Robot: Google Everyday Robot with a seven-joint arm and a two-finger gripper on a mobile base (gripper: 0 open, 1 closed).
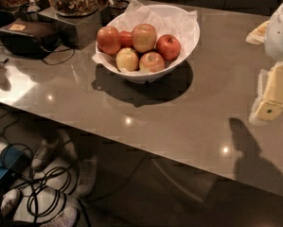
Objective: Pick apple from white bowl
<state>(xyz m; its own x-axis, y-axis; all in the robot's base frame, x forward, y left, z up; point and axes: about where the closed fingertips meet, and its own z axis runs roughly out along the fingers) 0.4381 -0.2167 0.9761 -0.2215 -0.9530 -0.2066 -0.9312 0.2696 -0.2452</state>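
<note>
The apple [144, 38] rides high in the middle of the pile in the white bowl [145, 75], well to the left of the gripper and farther back on the counter [179, 122]. On its far side from the gripper sits a reddish apple [108, 39]. Two paler apples [127, 59] lie in front of it, and a deep red apple [168, 47] sits close against the side facing the gripper.

The apple is near round, so it has no real long axis, and I cannot tell which way its stem points.

The gripper [272, 96] hangs at the right edge of the view above the counter, well apart from the bowl, with no apple in it. It is wide open.

The step in hand looks to be the approach. The next move likely calls for a reach leftward, then a descent from above that stays clear of the deep red apple and the paper lining [179, 18].
</note>
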